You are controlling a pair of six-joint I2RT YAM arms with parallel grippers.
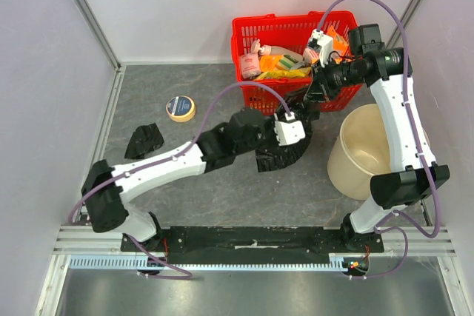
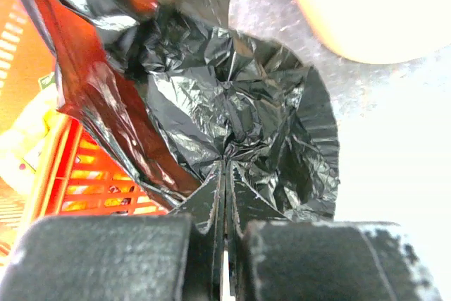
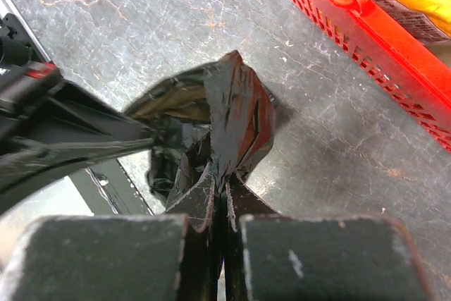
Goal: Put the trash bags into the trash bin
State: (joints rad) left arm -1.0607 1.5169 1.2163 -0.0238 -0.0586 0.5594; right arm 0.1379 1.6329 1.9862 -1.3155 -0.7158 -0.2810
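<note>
There is one trash bin [image 1: 346,172], round and beige. It stands on the table [image 1: 222,190] close to the right arm's base. There are two black trash bags. The first trash bag [image 1: 275,158] is in the middle of the table, just left of the bin and not in it. The left gripper [image 2: 225,181] has its two fingers pressed tight on a fold of this bag. The right gripper [image 3: 224,188] pinches the bag too, with its fingers squeezed together. The second trash bag [image 1: 144,140] lies alone, well off to the left. A little behind it sits one roll of tape [image 1: 180,108]. Farthest back stands one red basket [image 1: 274,20] with packets inside.
</note>
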